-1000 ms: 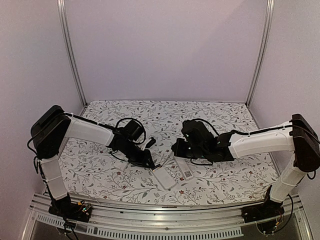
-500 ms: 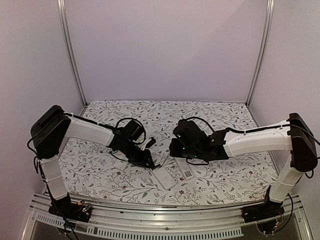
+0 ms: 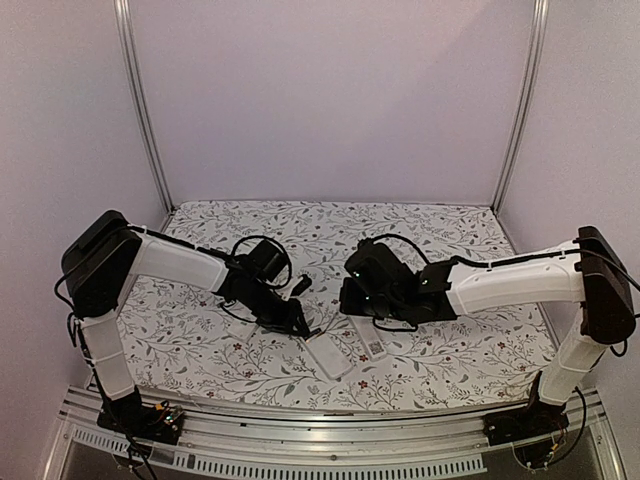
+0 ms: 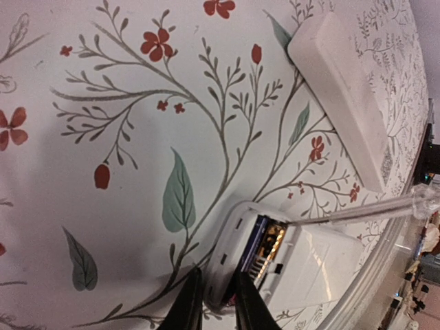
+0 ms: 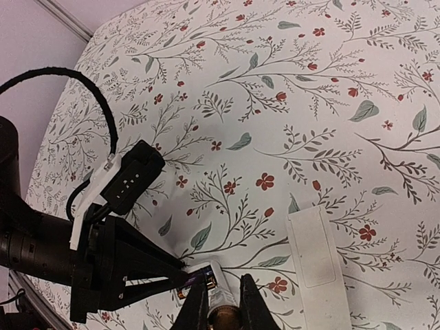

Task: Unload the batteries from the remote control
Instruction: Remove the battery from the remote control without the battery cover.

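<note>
The white remote control (image 3: 330,355) lies near the front with its battery compartment (image 4: 265,247) open. A battery's dark and gold casing shows inside. My left gripper (image 4: 218,271) (image 3: 303,327) is shut on the remote's end wall. My right gripper (image 5: 223,280) (image 3: 347,305) is shut on a thin grey pen-like tool (image 5: 221,302). The tool's translucent tip (image 4: 357,212) reaches into the compartment. The flat white cover (image 5: 314,254) (image 4: 340,96) (image 3: 368,342) lies on the cloth just right of the remote.
A flowered cloth (image 3: 200,340) covers the table. Black cable loops (image 3: 262,262) hang off the left wrist, and the left gripper's black body (image 5: 117,261) fills the lower left of the right wrist view. Aluminium posts (image 3: 140,100) and walls enclose the back and sides.
The right arm has shifted slightly left, then held. The left gripper and the remote have stayed put.
</note>
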Tool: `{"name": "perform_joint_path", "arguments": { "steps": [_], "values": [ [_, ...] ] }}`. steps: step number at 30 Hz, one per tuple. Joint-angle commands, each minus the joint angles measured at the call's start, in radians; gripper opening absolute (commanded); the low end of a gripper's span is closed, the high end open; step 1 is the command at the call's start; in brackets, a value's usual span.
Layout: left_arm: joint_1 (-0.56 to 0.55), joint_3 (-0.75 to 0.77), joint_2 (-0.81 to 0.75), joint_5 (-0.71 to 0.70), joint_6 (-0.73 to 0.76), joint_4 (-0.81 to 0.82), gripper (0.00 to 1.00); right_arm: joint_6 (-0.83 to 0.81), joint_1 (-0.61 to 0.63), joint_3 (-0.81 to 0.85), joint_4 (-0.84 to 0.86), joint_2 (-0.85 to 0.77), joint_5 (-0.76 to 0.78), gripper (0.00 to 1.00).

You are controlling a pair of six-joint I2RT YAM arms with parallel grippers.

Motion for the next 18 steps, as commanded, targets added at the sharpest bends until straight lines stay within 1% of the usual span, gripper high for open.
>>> {"name": "perform_joint_path", "arguments": {
  "steps": [1, 10, 13, 18],
  "values": [
    [-0.01, 0.008, 0.029, -0.024, 0.007, -0.017, 0.16, -0.001, 0.006, -0.001, -0.029, 0.02, 0.066, 0.0],
    [-0.009, 0.007, 0.029, -0.025, 0.007, -0.018, 0.16, 0.114, 0.005, -0.099, 0.05, 0.003, 0.05, 0.0],
    [-0.009, 0.007, 0.032, -0.024, 0.008, -0.02, 0.16, 0.157, 0.0, -0.147, 0.115, -0.015, 0.019, 0.0],
    [-0.009, 0.007, 0.035, -0.026, 0.009, -0.02, 0.16, 0.231, -0.02, -0.254, 0.276, -0.058, -0.045, 0.0]
  ]
}}
